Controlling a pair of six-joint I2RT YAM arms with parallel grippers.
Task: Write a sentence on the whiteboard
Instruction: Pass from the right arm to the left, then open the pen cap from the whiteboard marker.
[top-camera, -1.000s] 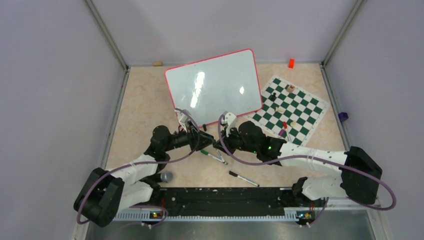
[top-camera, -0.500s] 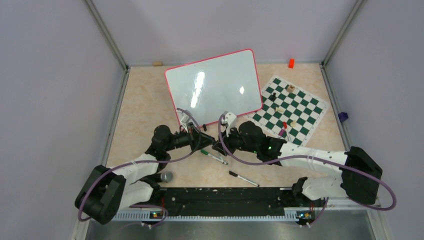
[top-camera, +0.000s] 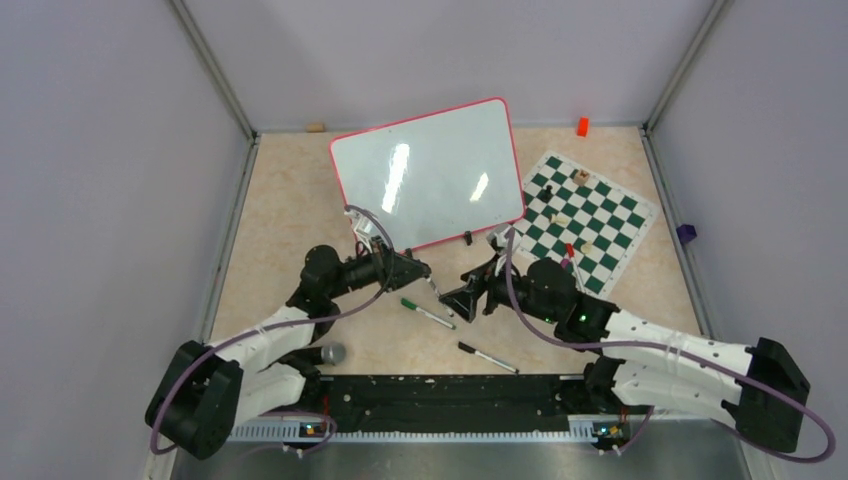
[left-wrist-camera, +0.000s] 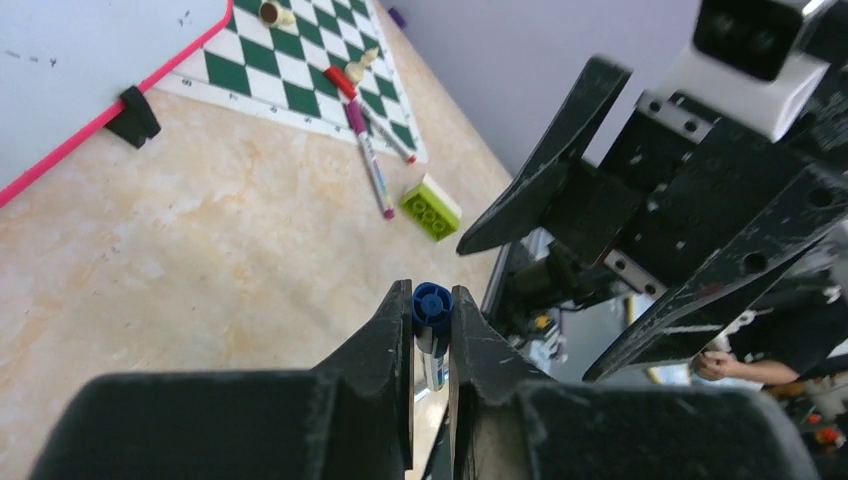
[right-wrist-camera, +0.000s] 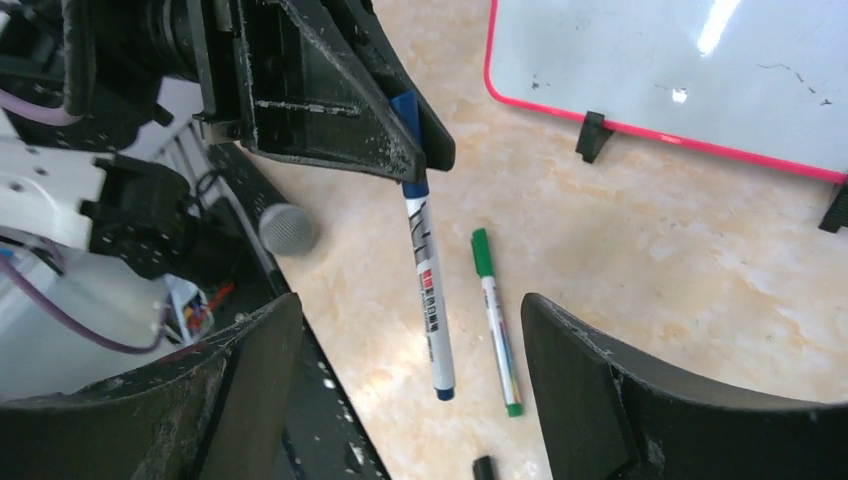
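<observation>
The whiteboard (top-camera: 428, 173) with its red frame lies tilted at the back centre, seen too in the left wrist view (left-wrist-camera: 80, 60) and right wrist view (right-wrist-camera: 680, 60). No sentence shows on it, only faint specks. My left gripper (top-camera: 425, 272) (left-wrist-camera: 431, 295) is shut on the blue end of a white blue marker (right-wrist-camera: 428, 290) (left-wrist-camera: 432, 303), which hangs down over the table. Facing it from the right, my right gripper (top-camera: 468, 286) (right-wrist-camera: 408, 305) stands wide open, nothing between its fingers (right-wrist-camera: 600, 370).
A green marker (top-camera: 425, 313) (right-wrist-camera: 495, 320) lies just under the grippers, a black marker (top-camera: 488, 357) nearer the bases. The chess mat (top-camera: 585, 215) with pieces, a pink marker (left-wrist-camera: 368, 160) and a green brick (left-wrist-camera: 432, 207) lie right. A grey microphone (top-camera: 333, 353) sits near left.
The two grippers met over the blue marker. My left gripper closed on it, while my right gripper opened, let it go and drew back to the right.
</observation>
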